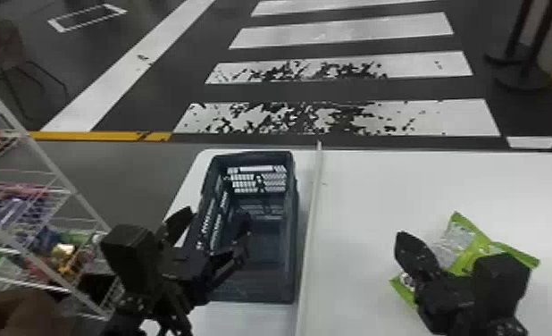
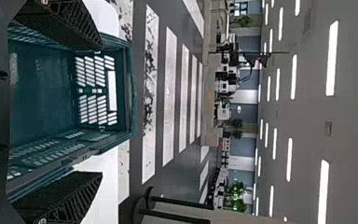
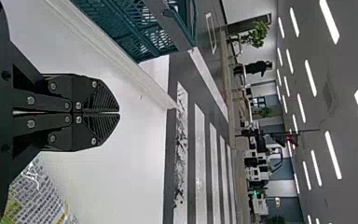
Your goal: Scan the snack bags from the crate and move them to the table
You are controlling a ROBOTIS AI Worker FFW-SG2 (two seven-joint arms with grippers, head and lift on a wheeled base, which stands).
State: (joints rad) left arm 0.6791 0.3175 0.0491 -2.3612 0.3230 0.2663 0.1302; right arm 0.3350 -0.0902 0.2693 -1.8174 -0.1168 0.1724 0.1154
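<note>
Far left: white wire rack (image 1: 47, 161) stocked with packets. Left arm works close beside it; a wide outward swing could knock the rack, the cause being arm bulk in a tight gap.

Next: left gripper (image 2: 100, 110), two flat black fingers spread wide, nothing between them. Head view puts one finger outside the near-left wall of the dark blue-green slotted plastic crate (image 1: 251, 292), the other over its opening. Risk: closing or lowering here may pinch the rim or catch a slot, dragging the crate across the white table (image 1: 369, 192).

Middle: raised white strip (image 1: 312, 223) running along the crate's right side. A bag carried across too low might snag on it.

Right: right gripper (image 3: 119, 113), fingers pressed together, holding nothing. Glossy green-and-silver snack bag (image 1: 480, 241) lies on the table beyond the strip, partly hidden under that gripper; contact cannot be judged. Lowering could crush the bag; a sideways sweep could shove it. Whether it has been scanned: cannot tell. Risk of a missed or double scan if no track is kept.
</note>
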